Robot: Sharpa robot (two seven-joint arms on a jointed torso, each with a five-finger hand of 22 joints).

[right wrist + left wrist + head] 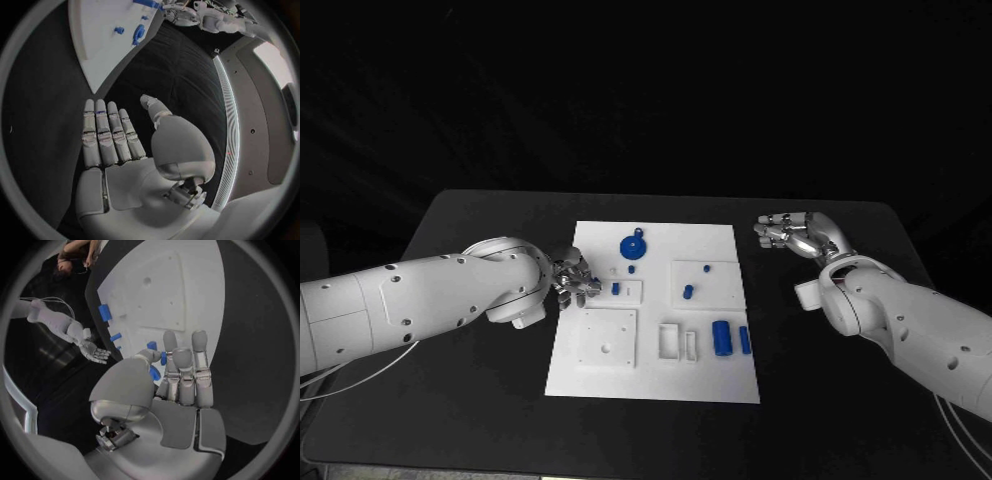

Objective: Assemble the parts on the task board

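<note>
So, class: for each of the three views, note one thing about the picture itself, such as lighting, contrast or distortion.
Head view: dark surround, and the white task board stands out brightly against the black table. Left wrist view: fisheye bends the board's straight edges, and the left hand looms large. Right wrist view: same circular distortion; the right hand is evenly lit, without harsh glare.

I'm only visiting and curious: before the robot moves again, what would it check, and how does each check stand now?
1. Left hand over the task board: ok, at its left edge.
2. Left hand holding a blue part: cannot tell; blue shows between thumb and fingers.
3. Right hand holding nothing: ok, fingers straight.
4. Right hand off the board: ok, over the black table.
5. Other blue parts still loose: ok.
</note>
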